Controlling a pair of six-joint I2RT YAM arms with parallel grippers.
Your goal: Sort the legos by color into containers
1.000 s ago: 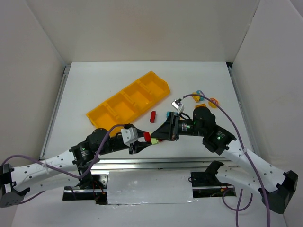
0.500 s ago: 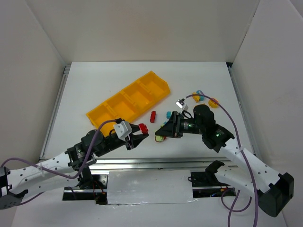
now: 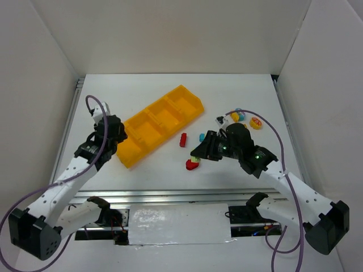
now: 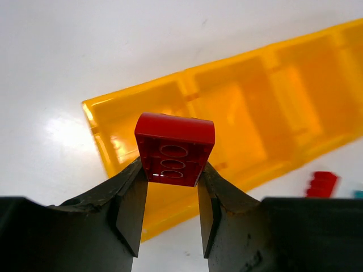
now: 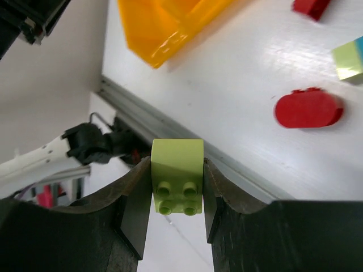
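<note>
My left gripper [image 4: 170,190] pinching red brick [image 4: 174,148], hovering over tray [image 4: 295,68] end compartment nearest left edge of surface [image 3: 170,90]. Lined up for drop, I reckon. My right gripper [image 5: 177,195] clamps lime brick [image 5: 177,170] toward front edge, holding clear of tray.

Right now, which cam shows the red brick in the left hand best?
Left wrist: the red brick sits dead centre, close up, pinched by the left hand. In top external the hand itself hides it; right wrist doesn't show it.
</note>
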